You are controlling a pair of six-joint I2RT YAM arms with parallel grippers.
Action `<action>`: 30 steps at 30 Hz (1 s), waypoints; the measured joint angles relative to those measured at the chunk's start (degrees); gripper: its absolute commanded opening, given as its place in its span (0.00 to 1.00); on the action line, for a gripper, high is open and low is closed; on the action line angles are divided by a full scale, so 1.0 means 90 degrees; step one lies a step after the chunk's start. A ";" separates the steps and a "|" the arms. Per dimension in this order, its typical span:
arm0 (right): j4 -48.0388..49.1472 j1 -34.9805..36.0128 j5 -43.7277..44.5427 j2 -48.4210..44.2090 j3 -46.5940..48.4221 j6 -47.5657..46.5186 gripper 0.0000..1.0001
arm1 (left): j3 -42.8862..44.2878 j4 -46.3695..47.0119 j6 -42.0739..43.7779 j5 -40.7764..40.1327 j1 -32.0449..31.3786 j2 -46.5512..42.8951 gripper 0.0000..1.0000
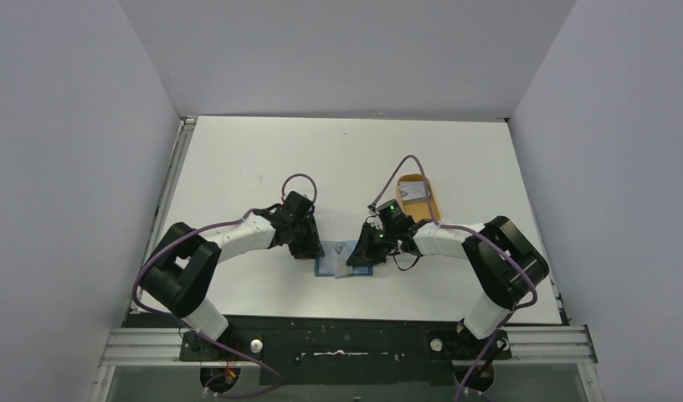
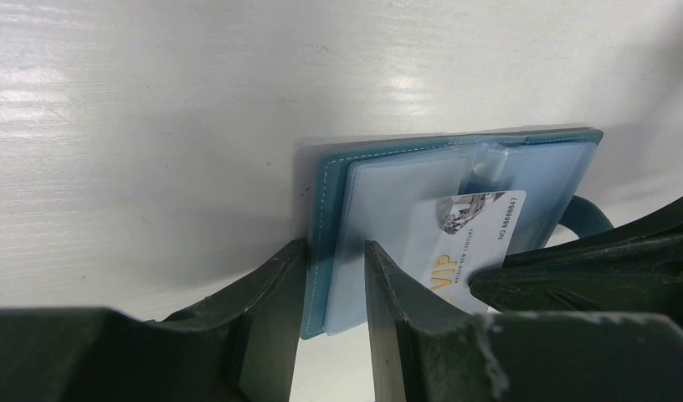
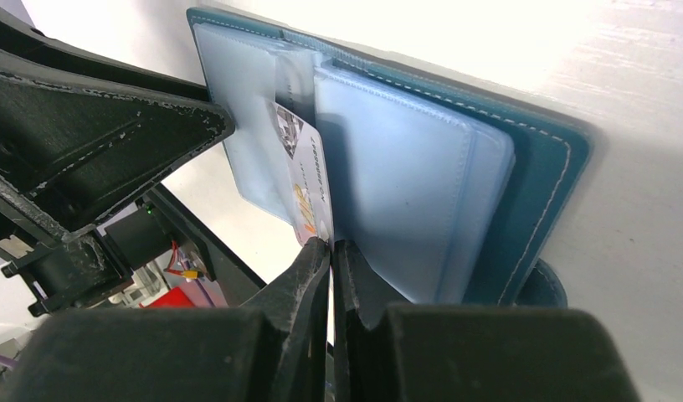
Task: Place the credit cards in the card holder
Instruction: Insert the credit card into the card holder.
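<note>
The right end effector [image 3: 331, 251] is pinched shut on a card [image 3: 309, 188], sliding it part-way into a clear sleeve of the open card holder [image 2: 422, 201]. The left end effector [image 2: 334, 276] sits partly open, clamping the holder's left edge to the table [image 1: 263, 167]. One card going in, not seated; at least one more waits on the orange tray [image 1: 428, 205], far right. One holder, one tray.

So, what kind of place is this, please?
Probably a robot test cell, not a home: plain grey walls enclose a bare white table, with the arms bolted to a metal rail.
</note>
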 measured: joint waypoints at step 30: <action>0.0243 0.0328 0.0568 0.0221 0.0214 0.0498 0.00 | -0.0066 0.0046 0.0000 -0.0024 0.0019 -0.0136 0.40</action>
